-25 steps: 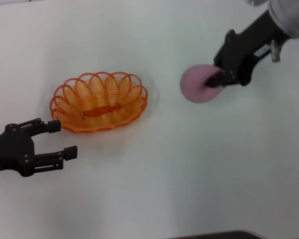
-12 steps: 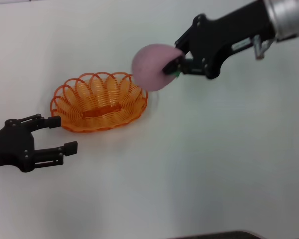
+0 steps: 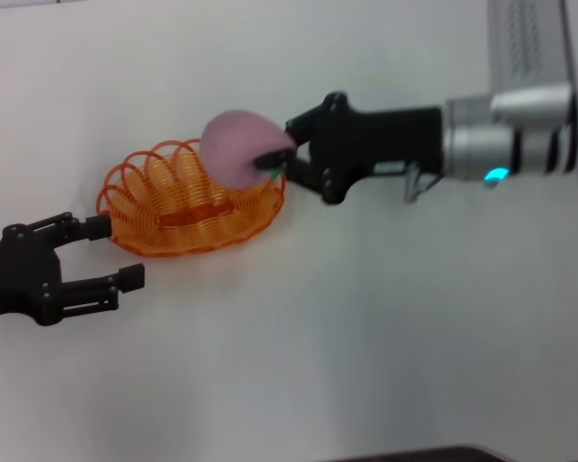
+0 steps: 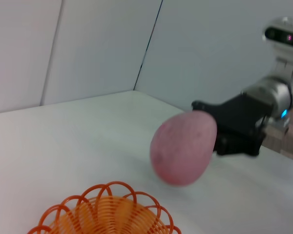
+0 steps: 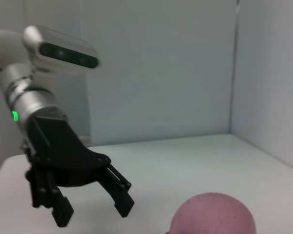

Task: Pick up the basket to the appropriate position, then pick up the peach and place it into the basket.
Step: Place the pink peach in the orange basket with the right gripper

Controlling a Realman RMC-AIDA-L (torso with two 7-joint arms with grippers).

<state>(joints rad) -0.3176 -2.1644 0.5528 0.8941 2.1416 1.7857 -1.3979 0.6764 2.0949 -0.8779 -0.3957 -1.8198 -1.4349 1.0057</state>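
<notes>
The orange wire basket (image 3: 149, 207) sits on the white table, left of centre. My right gripper (image 3: 275, 162) is shut on the pink peach (image 3: 236, 146) and holds it above the basket's right rim. My left gripper (image 3: 118, 252) is open and empty, just off the basket's near-left edge and not touching it. The left wrist view shows the peach (image 4: 184, 147) in the air above the basket (image 4: 105, 212), with the right gripper (image 4: 219, 131) behind it. The right wrist view shows the top of the peach (image 5: 213, 214) and the open left gripper (image 5: 94, 210) beyond it.
The white table (image 3: 366, 337) stretches in front and to the right of the basket. My right arm (image 3: 501, 140) reaches in from the right at the basket's height. Pale wall panels (image 4: 88, 48) stand behind the table.
My right arm has carried the peach leftwards from the right side of the table to above the basket's right rim. The left gripper has stayed almost still by the basket.
</notes>
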